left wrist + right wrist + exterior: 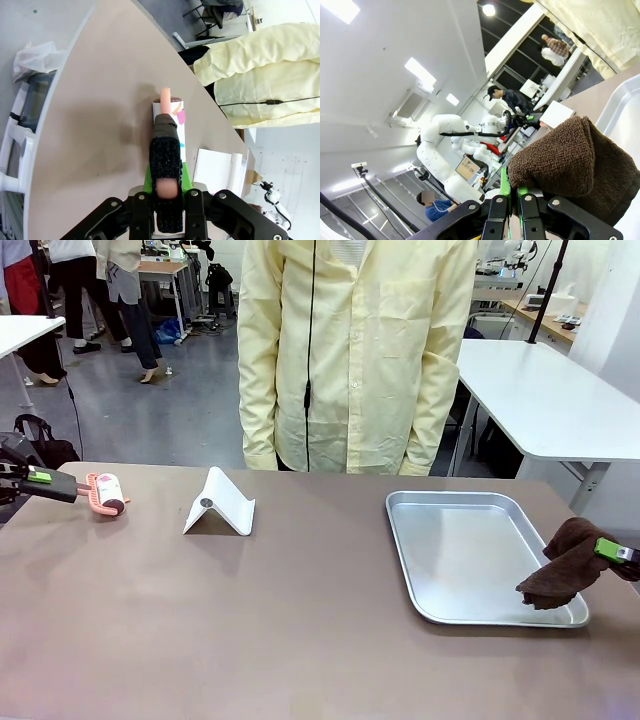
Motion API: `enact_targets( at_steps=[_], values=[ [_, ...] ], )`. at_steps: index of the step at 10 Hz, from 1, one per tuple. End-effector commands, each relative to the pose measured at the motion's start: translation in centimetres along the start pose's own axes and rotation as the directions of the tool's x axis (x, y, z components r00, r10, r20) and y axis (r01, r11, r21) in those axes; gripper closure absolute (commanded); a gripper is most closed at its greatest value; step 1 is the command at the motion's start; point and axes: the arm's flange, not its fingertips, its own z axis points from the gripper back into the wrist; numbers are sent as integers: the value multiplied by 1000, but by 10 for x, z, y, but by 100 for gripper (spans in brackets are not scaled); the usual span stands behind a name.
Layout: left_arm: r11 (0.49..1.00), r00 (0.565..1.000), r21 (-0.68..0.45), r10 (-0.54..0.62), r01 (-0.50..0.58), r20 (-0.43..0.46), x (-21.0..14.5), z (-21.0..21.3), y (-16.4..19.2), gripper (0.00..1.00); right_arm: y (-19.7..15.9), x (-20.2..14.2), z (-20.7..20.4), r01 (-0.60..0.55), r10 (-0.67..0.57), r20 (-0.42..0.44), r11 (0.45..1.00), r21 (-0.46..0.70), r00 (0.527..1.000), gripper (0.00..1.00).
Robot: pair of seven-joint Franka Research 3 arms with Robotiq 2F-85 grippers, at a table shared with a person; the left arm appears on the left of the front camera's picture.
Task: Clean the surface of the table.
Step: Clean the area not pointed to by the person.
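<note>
The left gripper [38,477] is closed on the handle of a lint roller [108,492]. The roller head is at the left end of the table [300,620], but I cannot tell if it touches the top. The right gripper [617,552] is closed on a brown cloth [560,568], which hangs over the right part of the metal tray [450,498]. A white folded stand [220,505] sits between the roller and the tray, and a person [350,350] stands at the far side. I judge that both tools are in hand and cleaning is about to start. The next move calls for pressing one tool flat on the bare top and sweeping it, while avoiding the stand.
</note>
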Motion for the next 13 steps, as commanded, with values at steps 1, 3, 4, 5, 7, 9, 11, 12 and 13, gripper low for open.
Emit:
enact_targets(
  at_steps=[1, 3, 4, 5, 7, 9, 11, 12, 13],
  values=[
    [999, 999, 41, -5, 7, -48, -4, -27, -4, 78, 4, 4, 0, 5, -5, -6, 1000, -4, 1000, 94],
    [998, 996, 54, -22, 27, -88, -4, -52, -21, 78, 4, 4, 0, 5, -5, -6, 1000, -4, 1000, 94],
    [997, 994, 66, -32, 39, -109, -4, -67, -30, 78, 4, 4, 0, 5, -5, -6, 1000, -4, 1000, 94],
    [998, 991, 61, -25, 33, -134, -6, -81, -43, 78, 4, 4, 0, 5, -5, -6, 1000, -4, 1000, 94],
    [1000, 996, -23, -18, 16, -91, -7, -72, -76, 78, 4, 4, 0, 5, -5, -6, 1000, -4, 1000, 94],
    [987, 1000, -161, 16, -19, -22, -3, -3, -111, 78, 4, 4, 0, 5, -5, -6, 1000, -4, 1000, 94],
    [936, 994, -351, -72, 38, -84, -11, 112, -130, 78, 4, 4, 0, 5, -5, -6, 1000, -4, 1000, 94],
    [902, 982, -428, -123, 50, -144, -18, 160, -126, 78, 4, 4, 0, 5, -5, -6, 1000, -4, 1000, 94],
    [880, 972, -471, -156, 56, -175, -24, 193, -117, 78, 4, 4, 0, 5, -5, -6, 1000, -4, 1000, 94]
  ],
)
